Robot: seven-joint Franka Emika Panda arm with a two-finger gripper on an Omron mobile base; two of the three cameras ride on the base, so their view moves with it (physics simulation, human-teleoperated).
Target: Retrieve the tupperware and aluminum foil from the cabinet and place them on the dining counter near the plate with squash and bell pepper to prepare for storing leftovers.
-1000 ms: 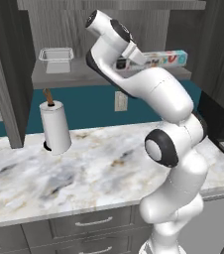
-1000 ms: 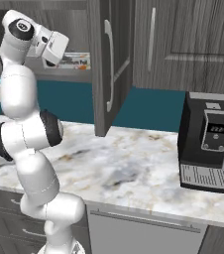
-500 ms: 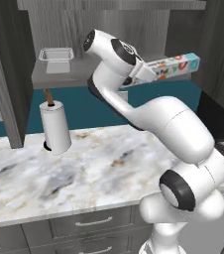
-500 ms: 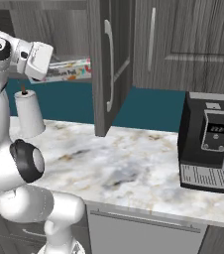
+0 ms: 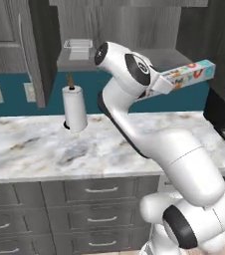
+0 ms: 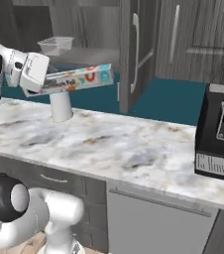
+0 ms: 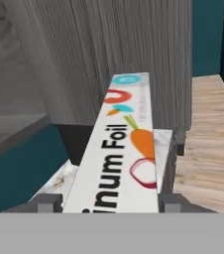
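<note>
My gripper [image 5: 167,82] is shut on the aluminum foil [image 5: 190,74], a long white and light-blue carton held near one end and pointing right, in the air in front of the cabinet [image 5: 134,20]. From the right base the aluminum foil [image 6: 78,79] sticks out of the gripper [image 6: 40,85] above the counter. In the hand view the aluminum foil [image 7: 124,149] runs away between the fingertips [image 7: 171,201] of the gripper [image 7: 109,204]. The tupperware [image 5: 78,46] sits on the cabinet shelf [image 5: 99,59]; the tupperware [image 6: 56,45] is well apart from the gripper. The dining counter and plate are out of view.
A white paper towel roll [image 5: 74,107] stands on the marble kitchen counter [image 5: 45,149] below the shelf. A black coffee machine [image 6: 222,131] sits at the right. The open cabinet door [image 6: 134,49] hangs right of the carton. Grey drawers [image 5: 84,191] lie under the counter.
The whole picture has shifted, so the camera has moved. The arm has swung round and drawn the foil carton out from the cabinet shelf, still held.
</note>
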